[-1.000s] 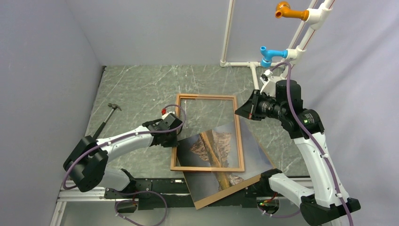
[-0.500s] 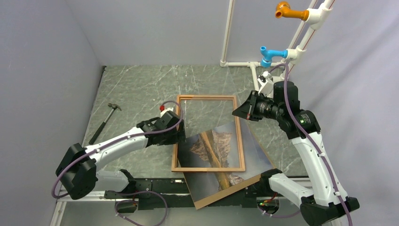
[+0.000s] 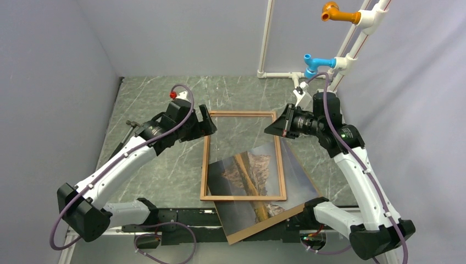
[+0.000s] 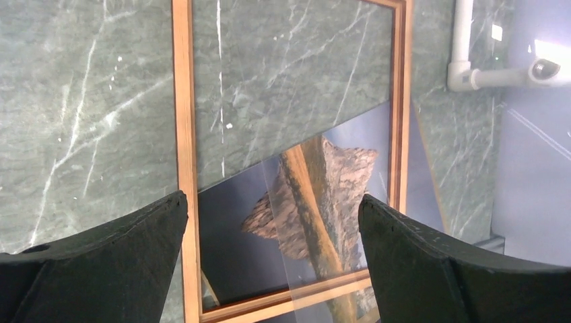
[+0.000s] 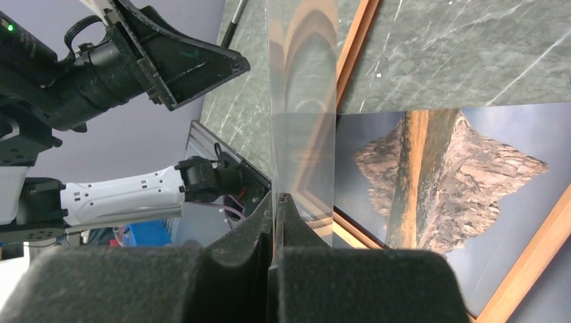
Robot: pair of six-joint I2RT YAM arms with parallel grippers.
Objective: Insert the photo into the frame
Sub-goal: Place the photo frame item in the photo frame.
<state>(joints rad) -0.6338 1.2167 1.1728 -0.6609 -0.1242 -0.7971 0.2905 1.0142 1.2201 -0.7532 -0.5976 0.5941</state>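
My left claw hangs spread above the frame's far-left corner, and the right claw pinches a tilted clear pane. The photo lies nearer me, under the frame's near half, its long axis skewed off the frame's.

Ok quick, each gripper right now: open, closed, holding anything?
Left gripper: open, holding nothing.
Right gripper: shut, pinching the edge of a clear sheet.
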